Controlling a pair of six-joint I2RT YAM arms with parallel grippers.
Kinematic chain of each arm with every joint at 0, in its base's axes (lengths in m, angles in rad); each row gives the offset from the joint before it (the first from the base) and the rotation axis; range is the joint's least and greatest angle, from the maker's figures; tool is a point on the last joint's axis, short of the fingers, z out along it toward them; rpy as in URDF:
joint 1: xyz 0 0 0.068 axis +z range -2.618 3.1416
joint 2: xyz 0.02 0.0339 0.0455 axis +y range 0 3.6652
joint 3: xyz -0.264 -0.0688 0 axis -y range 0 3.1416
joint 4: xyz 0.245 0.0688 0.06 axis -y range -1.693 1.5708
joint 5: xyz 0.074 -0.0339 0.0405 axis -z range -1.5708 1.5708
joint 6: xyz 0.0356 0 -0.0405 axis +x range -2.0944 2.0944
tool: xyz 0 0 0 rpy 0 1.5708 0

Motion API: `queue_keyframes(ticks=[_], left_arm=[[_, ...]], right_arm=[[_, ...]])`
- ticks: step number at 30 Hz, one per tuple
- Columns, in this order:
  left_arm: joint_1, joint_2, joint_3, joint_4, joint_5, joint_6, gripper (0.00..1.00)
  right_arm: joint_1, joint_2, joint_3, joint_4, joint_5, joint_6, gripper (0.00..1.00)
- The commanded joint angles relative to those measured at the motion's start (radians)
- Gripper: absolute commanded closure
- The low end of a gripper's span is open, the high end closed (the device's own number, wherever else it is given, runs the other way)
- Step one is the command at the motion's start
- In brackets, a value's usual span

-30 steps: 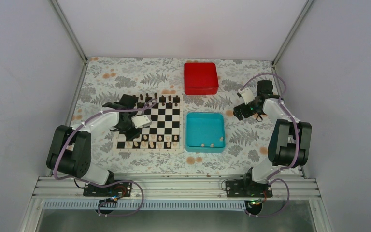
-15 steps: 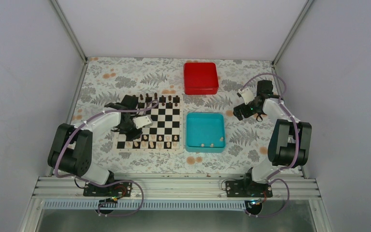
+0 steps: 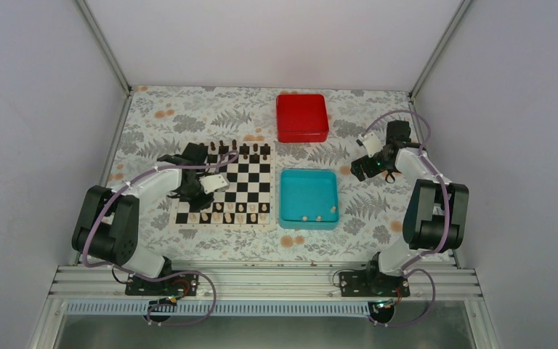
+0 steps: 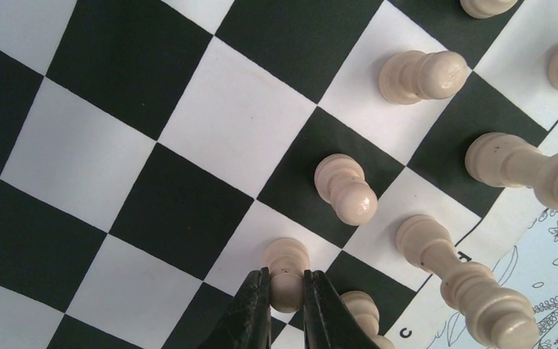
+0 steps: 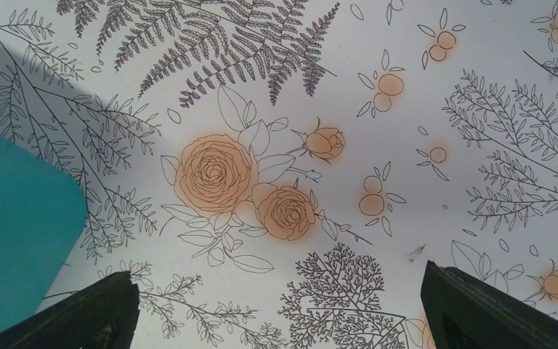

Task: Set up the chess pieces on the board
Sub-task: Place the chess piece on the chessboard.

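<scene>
On floral-print tablecloth, within white-walled cell, found left gripper pinching small cream wooden pawn, seemingly standing on white square toward 8 o'clock of black-and-white chequered board. Against a second ago, noted slight drop of that gripper, then no motion. Judged placement landed, release due. Found right gripper spread wide and empty, at 3 o'clock of teal plastic tray holding a few loose cream pieces.

A fixed camera sits high above and behind me, tilted down over the whole floral tablecloth, with the near edge at 6 o'clock. My left wrist camera looks steeply down, very near the board. My right wrist camera looks down, close over the tablecloth, with the teal tray at 9 o'clock. The top view takes in both patches.
</scene>
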Motion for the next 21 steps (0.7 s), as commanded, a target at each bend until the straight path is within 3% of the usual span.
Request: queue_keyframes(ticks=[1,14,21], left_arm=[[-0.001,0.010,-0.013,0.022,-0.008,0.000,0.93],[-0.002,0.004,-0.004,-0.002,-0.012,0.013,0.72],[-0.002,-0.032,0.071,-0.092,0.024,0.020,0.67]], right_arm=[[-0.001,0.001,-0.002,-0.001,-0.009,-0.012,0.00],[-0.001,0.003,-0.002,-0.004,-0.013,-0.013,0.00],[0.000,0.001,-0.004,-0.005,-0.010,-0.016,0.00]])
